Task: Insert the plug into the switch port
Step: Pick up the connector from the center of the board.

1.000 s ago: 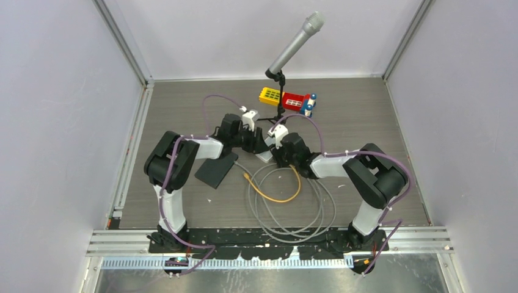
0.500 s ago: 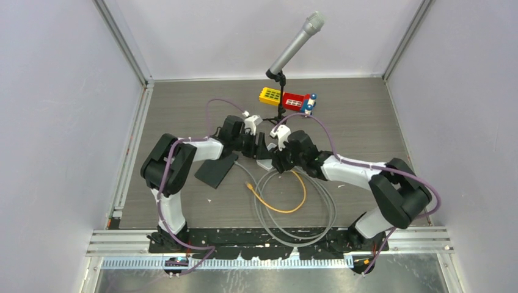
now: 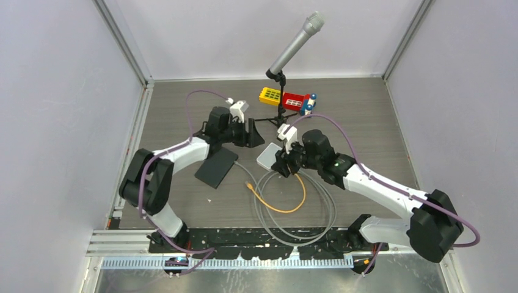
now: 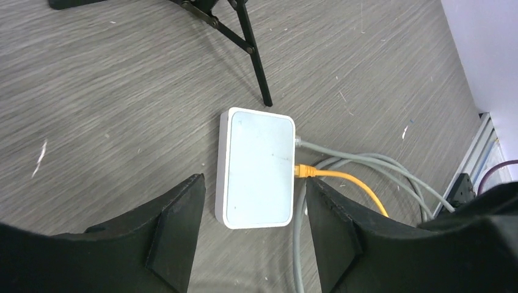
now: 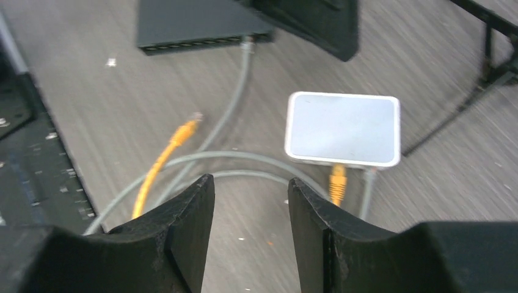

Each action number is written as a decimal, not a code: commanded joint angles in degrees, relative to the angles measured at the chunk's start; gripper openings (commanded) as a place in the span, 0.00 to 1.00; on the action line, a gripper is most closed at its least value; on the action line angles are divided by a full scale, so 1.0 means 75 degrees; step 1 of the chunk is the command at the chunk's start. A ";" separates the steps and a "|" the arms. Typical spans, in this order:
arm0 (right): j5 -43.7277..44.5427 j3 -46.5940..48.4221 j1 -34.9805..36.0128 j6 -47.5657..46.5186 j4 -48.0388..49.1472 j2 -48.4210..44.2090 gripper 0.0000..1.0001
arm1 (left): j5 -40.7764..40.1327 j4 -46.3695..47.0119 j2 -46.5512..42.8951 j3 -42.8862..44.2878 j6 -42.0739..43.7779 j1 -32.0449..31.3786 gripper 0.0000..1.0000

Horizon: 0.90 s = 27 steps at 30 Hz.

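Orange plug [image 5: 337, 177] in white switch [image 5: 342, 128], just beyond parted right claw [image 5: 250, 186]

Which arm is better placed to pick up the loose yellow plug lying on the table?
Probably right. The right gripper, open and empty, hangs nearer the loose yellow plug, which shows in its wrist view; the left gripper faces the white switch instead.
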 commanded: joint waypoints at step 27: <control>0.2403 0.0238 0.3451 0.1778 0.0000 0.1260 0.38 | -0.2342 -0.2680 -0.5034 -0.2622 -0.0741 0.0220 0.67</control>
